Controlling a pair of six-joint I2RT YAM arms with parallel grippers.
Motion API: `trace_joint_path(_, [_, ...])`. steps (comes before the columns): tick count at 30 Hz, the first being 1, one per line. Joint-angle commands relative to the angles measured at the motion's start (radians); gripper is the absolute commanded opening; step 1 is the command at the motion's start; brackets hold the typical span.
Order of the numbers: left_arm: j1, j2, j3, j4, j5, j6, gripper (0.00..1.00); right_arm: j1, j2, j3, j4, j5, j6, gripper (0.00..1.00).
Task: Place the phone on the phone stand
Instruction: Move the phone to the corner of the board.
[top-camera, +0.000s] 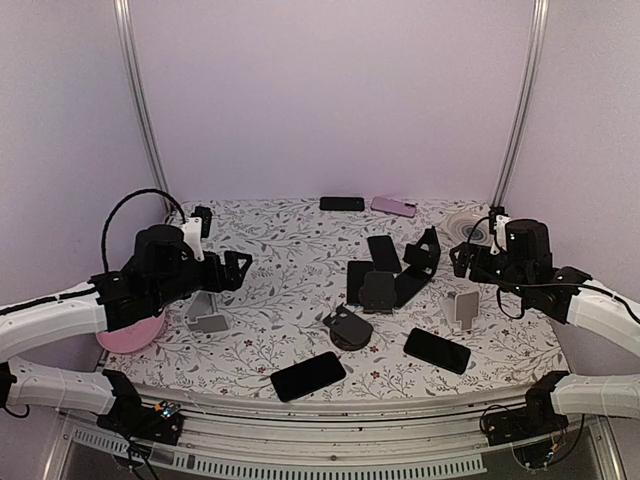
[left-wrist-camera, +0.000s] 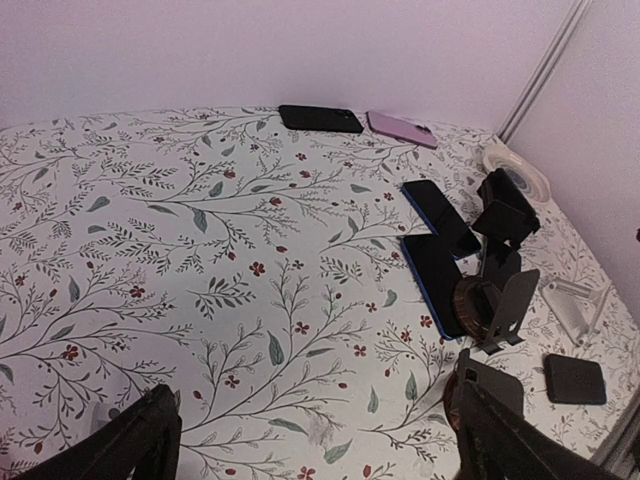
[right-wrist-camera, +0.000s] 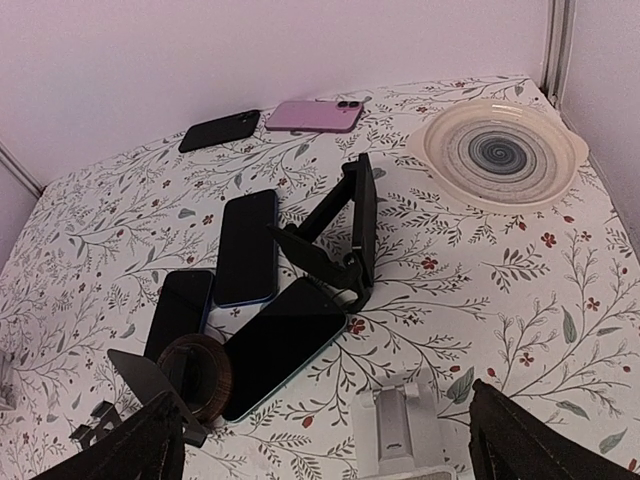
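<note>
Several phones lie flat on the flowered table. A black phone (top-camera: 308, 375) is at the front middle and another (top-camera: 437, 350) at the front right. Three dark phones lie in the middle, one blue-edged (right-wrist-camera: 247, 245) and one beside it (right-wrist-camera: 285, 345). A grey stand (top-camera: 207, 312) is by my left gripper (top-camera: 235, 268), which is open and empty above bare cloth (left-wrist-camera: 320, 450). A white stand (top-camera: 462, 308) sits just under my right gripper (top-camera: 462, 258), also open and empty (right-wrist-camera: 330, 450). The white stand shows between its fingers (right-wrist-camera: 405, 435).
A black folding stand (right-wrist-camera: 340, 235), a round-based stand (right-wrist-camera: 195, 370) and another low stand (top-camera: 348, 326) crowd the middle. A black phone (top-camera: 342, 203) and a pink phone (top-camera: 394, 206) lie at the back. A swirl plate (right-wrist-camera: 500, 150) is back right, a pink plate (top-camera: 130, 335) under the left arm.
</note>
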Motion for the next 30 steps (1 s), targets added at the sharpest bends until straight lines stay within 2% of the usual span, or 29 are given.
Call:
trace_joint_path(1, [0.008,0.004,0.004,0.009,0.009,0.006,0.97,-0.001,0.03,0.005,0.005,-0.035,-0.017,0.99])
trace_joint_path(10, [0.009,0.008,-0.009,0.022,0.028,-0.006,0.97,0.0,0.109,0.02,0.011,-0.09,-0.03,0.99])
trace_joint_path(16, [0.008,0.034,-0.027,0.072,0.096,-0.037,0.97,0.008,0.184,0.025,0.028,-0.15,-0.02,0.99])
trace_joint_path(21, [-0.003,0.076,-0.036,0.122,0.151,-0.061,0.97,0.05,0.249,0.037,0.046,-0.177,-0.009,0.99])
trace_joint_path(30, [-0.062,0.151,-0.026,0.167,0.155,-0.089,0.96,0.153,0.326,0.084,0.04,-0.146,0.002,0.99])
